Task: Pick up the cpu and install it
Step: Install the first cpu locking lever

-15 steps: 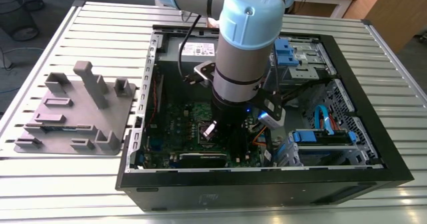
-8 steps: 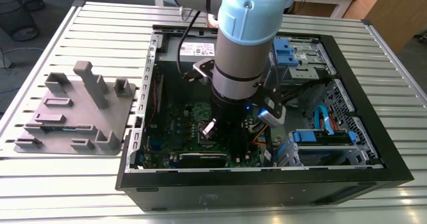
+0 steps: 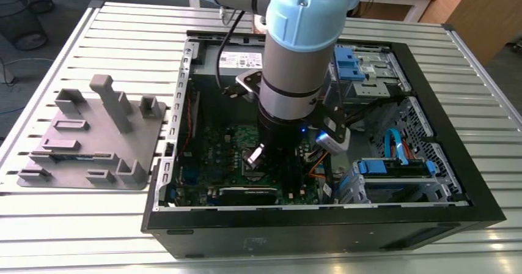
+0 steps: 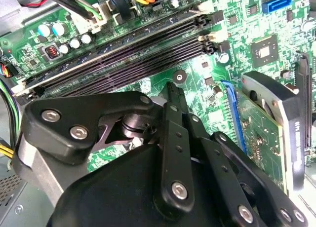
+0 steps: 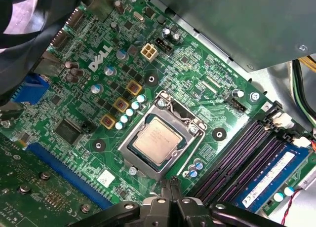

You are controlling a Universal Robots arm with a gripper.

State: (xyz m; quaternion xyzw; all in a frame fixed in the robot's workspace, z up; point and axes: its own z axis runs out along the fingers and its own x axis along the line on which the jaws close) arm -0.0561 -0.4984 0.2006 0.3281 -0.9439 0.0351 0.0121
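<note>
The cpu (image 5: 157, 139) lies flat in its socket (image 5: 163, 133) on the green motherboard (image 5: 197, 94), so the install step looks as good as done. The gripper (image 5: 172, 191) hangs just off the socket's edge with its fingertips (image 5: 167, 188) drawn together, pinching nothing. Beside the fingers run the dark memory slots (image 5: 247, 153); in the second wrist view the same fingers (image 4: 174, 106) point down between those slots (image 4: 128, 54) and a graphics card (image 4: 269, 123). Any next move calls for clearing the socket frame cleanly without nudging the chip.
</note>
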